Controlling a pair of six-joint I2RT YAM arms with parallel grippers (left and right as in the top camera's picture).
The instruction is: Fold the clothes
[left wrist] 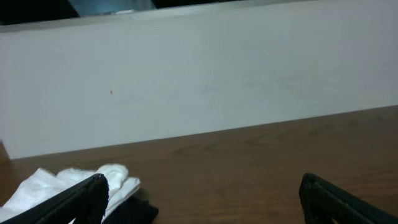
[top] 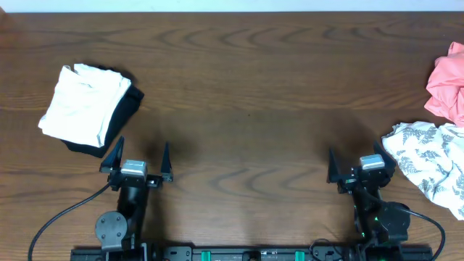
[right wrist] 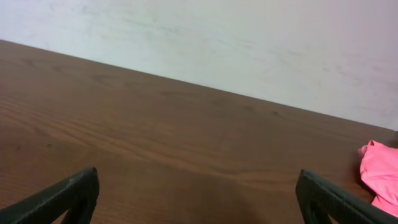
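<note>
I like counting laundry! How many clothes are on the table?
4. Far left: a white one lies on a black one. Right edge: a pink one, then a leaf-patterned one nearer the front. More may hide beyond the frame.

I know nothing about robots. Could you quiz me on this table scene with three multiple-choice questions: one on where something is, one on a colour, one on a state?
1. Where on the table is the pink garment?
A. the middle
B. its right edge
C. between the arms

2. What colour is the lower garment under the folded white garment?
A. black
B. green
C. pink

3. How are the left arm's fingers and the right arm's fingers?
A. both shut on cloth
B. one open, one shut
C. both open, holding nothing

Answers:
1 B: it runs off the right side of the overhead view.
2 A: black shows past the white edges.
3 C: each pair stands spread with nothing between.
</note>
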